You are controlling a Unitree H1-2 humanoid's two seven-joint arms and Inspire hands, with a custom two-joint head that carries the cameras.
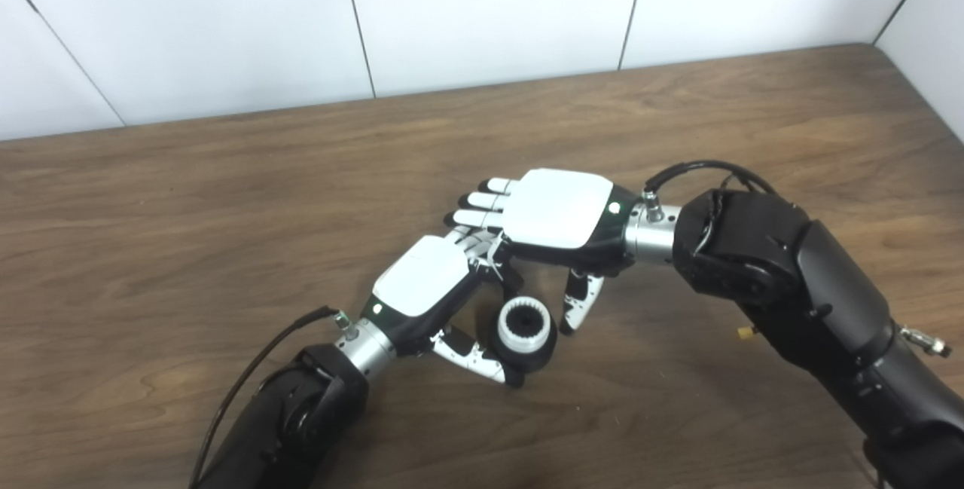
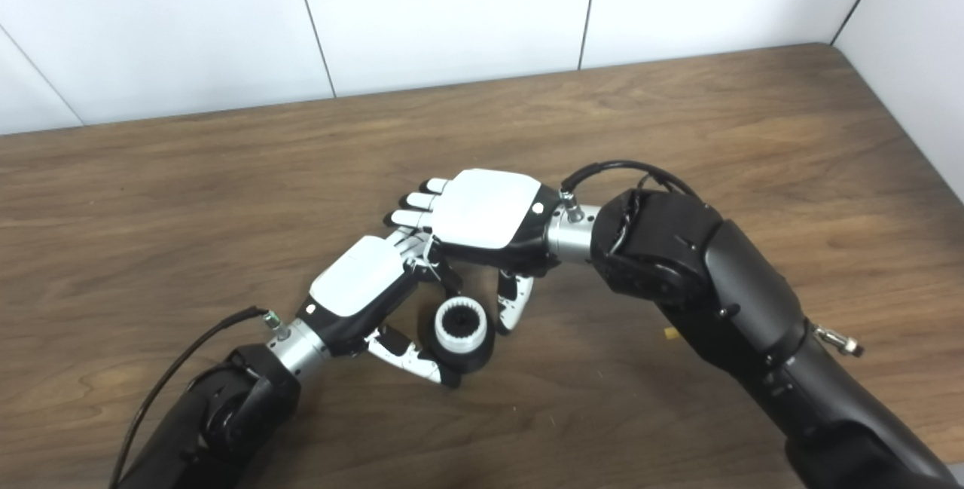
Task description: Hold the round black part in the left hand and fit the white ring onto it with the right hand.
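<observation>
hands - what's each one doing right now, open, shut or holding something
Left hand: shut on the black part, which has the white ring on top.
Right hand: open, holding nothing, thumb beside the ring.

Both hands share one build: the left hand (image 1: 422, 278) and right hand (image 1: 557, 210) each carry a glossy white back plate on a black frame, with white-and-black segmented fingers (image 1: 482, 199). A small green light glows at each plate's wrist corner. Silver metal cuffs join them to bulky matte-black forearms. A black cable loops from each wrist, at 7 o'clock on the left, 1 o'clock on the right.
</observation>
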